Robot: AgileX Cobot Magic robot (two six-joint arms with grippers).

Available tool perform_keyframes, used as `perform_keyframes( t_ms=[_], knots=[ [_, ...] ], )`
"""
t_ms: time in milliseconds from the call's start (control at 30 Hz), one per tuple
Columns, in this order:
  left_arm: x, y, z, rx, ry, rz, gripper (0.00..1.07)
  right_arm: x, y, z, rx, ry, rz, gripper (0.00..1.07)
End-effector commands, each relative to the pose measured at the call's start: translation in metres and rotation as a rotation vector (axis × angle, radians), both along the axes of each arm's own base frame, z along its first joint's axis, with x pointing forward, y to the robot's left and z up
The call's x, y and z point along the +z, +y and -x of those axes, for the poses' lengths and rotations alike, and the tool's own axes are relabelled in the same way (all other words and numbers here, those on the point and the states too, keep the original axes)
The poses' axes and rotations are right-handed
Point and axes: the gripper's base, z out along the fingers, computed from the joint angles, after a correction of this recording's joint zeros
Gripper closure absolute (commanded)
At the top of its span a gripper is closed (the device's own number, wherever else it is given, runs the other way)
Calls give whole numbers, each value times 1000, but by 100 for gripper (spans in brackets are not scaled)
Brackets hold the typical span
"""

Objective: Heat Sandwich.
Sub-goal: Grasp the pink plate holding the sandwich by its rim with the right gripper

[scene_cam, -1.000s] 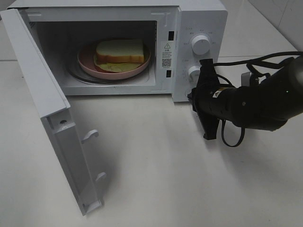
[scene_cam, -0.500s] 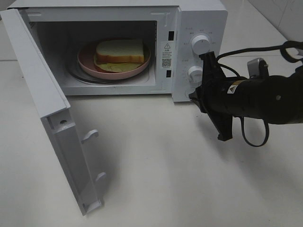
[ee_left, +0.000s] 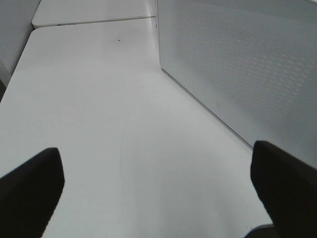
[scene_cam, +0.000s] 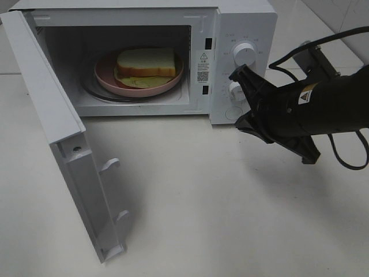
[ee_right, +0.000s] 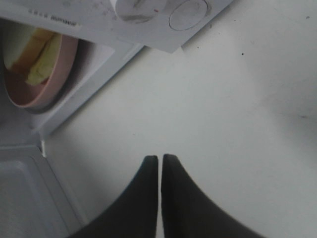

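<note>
— Pink plate point(scene_cam: 104, 78) and sandwich point(scene_cam: 145, 62) are seen inside the microwave point(scene_cam: 249, 23); its door point(scene_cam: 47, 109) is found open.
— Closing that door is judged the next move. The right gripper point(ee_right: 159, 164) is pressed together, empty; the left gripper point(ee_left: 157, 186) is spread wide, empty.

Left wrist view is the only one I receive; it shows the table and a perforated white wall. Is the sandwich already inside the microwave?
Observer: Yes, the sandwich lies on a pink plate inside the microwave.
Operator: Is the door closed?
Observer: No, the door stands wide open.
Operator: Where is the right gripper?
Observer: The right gripper is shut and empty, in front of the control dials.
</note>
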Motion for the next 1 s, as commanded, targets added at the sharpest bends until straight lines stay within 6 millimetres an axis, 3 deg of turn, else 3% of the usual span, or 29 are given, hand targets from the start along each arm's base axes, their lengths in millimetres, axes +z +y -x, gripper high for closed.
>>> perform_keyframes(
  t_ms=[33, 367, 700, 1000],
  knots=[
    [-1, -1, 4, -4, -25, 13, 9, 3, -1, 5, 102, -3, 86, 101],
    [-1, -1, 4, -4, -25, 13, 9, 7, -3, 16, 451, 17, 341, 98],
    [-1, -1, 4, -4, -25, 13, 9, 22, 0, 19, 994, -40, 617, 96],
    [-1, -1, 4, -4, -25, 13, 9, 21, -1, 23, 1424, -171, 804, 94]
  ],
)
